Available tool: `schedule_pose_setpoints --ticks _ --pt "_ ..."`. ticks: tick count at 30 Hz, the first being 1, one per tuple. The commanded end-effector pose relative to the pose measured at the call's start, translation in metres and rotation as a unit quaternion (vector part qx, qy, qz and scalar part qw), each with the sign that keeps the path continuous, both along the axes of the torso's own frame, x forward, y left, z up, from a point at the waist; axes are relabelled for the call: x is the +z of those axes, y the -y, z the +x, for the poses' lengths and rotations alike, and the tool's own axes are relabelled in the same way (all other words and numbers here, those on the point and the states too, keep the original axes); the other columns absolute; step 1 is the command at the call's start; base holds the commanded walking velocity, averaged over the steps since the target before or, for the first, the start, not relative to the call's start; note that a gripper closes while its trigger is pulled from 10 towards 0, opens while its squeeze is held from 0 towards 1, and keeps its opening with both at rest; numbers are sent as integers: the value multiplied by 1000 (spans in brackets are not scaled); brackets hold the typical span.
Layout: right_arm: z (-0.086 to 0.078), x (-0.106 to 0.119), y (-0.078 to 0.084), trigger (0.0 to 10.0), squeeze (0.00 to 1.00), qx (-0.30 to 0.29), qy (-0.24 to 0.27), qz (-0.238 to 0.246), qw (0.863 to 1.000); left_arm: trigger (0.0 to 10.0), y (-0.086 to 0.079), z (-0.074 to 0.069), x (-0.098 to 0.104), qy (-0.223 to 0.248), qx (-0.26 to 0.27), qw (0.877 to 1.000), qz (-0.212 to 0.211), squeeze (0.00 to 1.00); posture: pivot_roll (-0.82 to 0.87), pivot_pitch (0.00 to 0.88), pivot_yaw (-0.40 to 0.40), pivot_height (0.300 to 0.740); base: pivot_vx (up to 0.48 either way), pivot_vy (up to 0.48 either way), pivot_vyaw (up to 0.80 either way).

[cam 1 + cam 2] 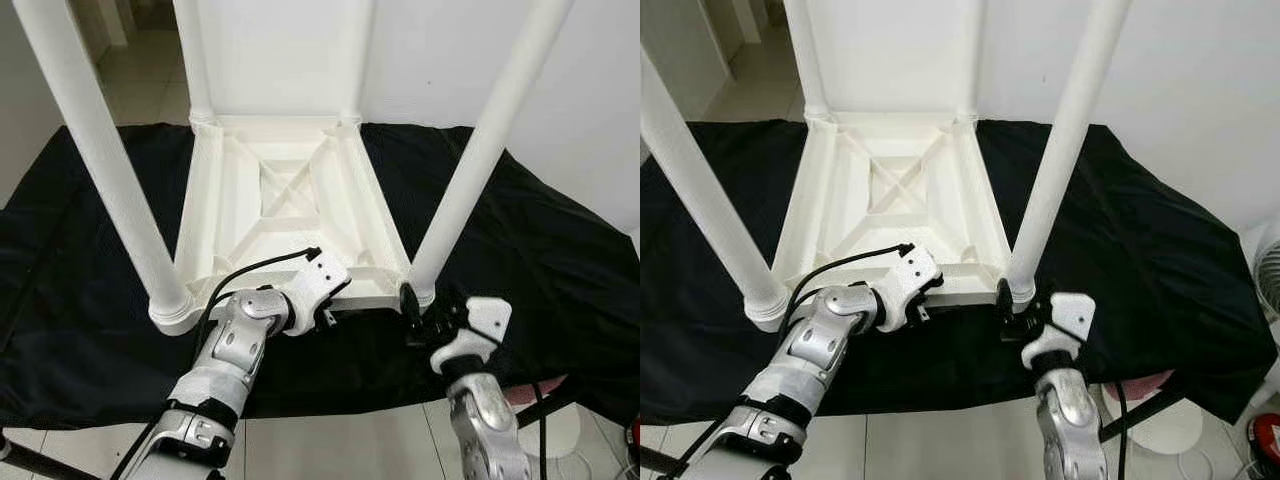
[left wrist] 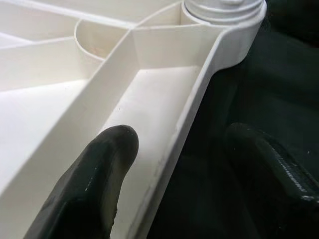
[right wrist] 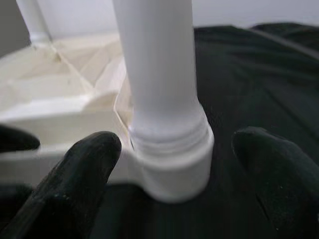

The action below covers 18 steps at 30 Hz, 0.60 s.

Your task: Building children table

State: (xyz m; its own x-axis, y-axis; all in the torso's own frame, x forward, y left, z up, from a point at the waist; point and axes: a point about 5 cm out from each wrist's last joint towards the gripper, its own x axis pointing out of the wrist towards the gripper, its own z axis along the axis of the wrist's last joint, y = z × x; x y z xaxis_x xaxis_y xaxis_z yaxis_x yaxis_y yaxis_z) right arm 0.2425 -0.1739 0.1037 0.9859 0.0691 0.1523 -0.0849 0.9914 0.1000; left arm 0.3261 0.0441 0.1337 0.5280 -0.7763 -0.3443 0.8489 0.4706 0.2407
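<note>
The white plastic children table [image 1: 285, 200] lies upside down on a black cloth [image 1: 540, 260] spread over a table, its ribbed underside facing up and four round legs standing upward from the corner sockets. We judge it light and stiff, a hollow moulded piece with smooth, somewhat slippery skin; the thin rim and inner ribs give the firmest purchase, while the round legs would tend to turn or slide in a two-finger hold unless taken low, next to the socket. Our left pincer [image 2: 179, 174] sits at the near rim, spread, with one finger [image 2: 97, 169] inside the tray-like edge and the other outside over the cloth, straddling the rim wall but not yet pressing it. Our right pincer [image 3: 174, 169] is spread around the base of the near right leg [image 3: 157, 64], one finger on either side of the socket collar [image 3: 174, 164], apart from it. The head views show all four legs and both arms; the right wrist view adds what looks like thread rings still exposed above the collar, so we suspect that leg is not fully seated.
</note>
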Motion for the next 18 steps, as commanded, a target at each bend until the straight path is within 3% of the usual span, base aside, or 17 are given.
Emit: schedule_pose_setpoints --ticks 1,2,3,4,5,18 --pt "-2 3 3 10000 0 -1 9 -7 1000 10000 -9 14 3 76 166 983 -1 0 -13 44 -9 740 0 0 0" --pt "-2 4 4 10000 0 -3 9 -7 1000 10000 -9 14 3 73 167 983 -5 0 -18 45 -5 740 0 0 0" --pt "-3 4 4 10000 0 -4 10 -7 1000 6314 -8 14 3 67 164 984 -12 0 -20 47 -4 740 0 0 0" --pt "-3 4 4 10000 0 -4 10 -7 1000 6314 -8 14 3 67 164 984 -12 0 -20 47 -4 740 0 0 0" --pt "-4 4 5 10000 0 -6 10 -7 1000 0 -9 14 3 71 163 984 -11 0 -23 50 -1 740 0 0 0" --pt "-8 1 6 10000 0 -13 4 -13 1000 0 -16 16 2 72 139 988 8 0 -23 61 9 740 0 0 0"
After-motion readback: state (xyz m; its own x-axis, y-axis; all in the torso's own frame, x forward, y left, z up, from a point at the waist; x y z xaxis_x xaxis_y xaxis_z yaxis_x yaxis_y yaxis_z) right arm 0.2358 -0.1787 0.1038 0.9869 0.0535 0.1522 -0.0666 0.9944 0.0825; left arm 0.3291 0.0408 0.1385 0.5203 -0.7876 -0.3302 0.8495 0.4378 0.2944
